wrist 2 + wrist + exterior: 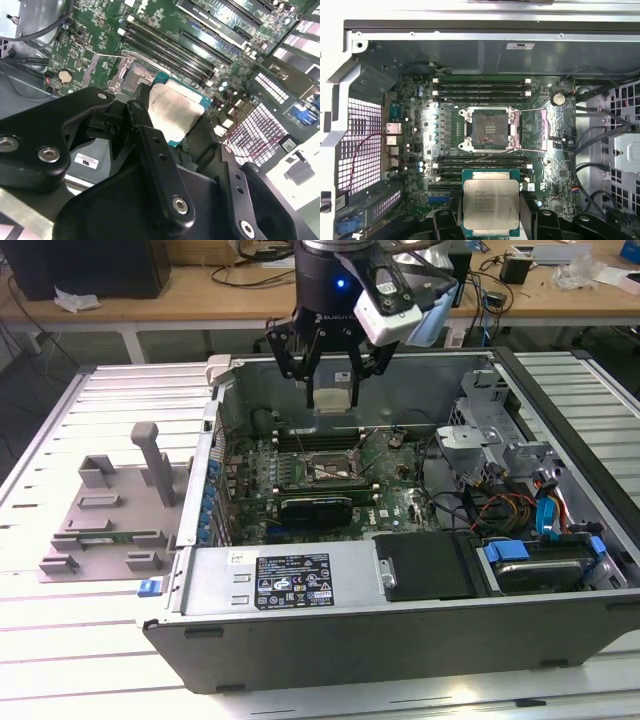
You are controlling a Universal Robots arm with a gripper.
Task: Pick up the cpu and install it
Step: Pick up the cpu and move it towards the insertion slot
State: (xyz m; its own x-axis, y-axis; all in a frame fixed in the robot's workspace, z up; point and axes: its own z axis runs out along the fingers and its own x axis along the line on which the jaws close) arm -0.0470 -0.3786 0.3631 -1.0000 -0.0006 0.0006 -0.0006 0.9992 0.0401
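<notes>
My gripper [331, 398] hangs above the open computer case [300, 640], shut on the cpu [331, 399], a small square chip with a silvery top. The cpu [491, 205] sits flat between the black fingers [445, 222] in the first wrist view, and in the second wrist view the cpu [175, 112] shows its green edge. The open cpu socket [490, 129] on the green motherboard [420, 130] lies below and a little ahead of the chip, its metal frame lifted. In the exterior view the socket [325, 465] is under the gripper.
A grey plastic tray with upright posts [115, 505] lies on the slatted table at the exterior view's left. Inside the case are a black card [315, 508], memory slots [480, 90], a drive cage [490, 430], loose cables [505, 510] and a power supply [290, 580].
</notes>
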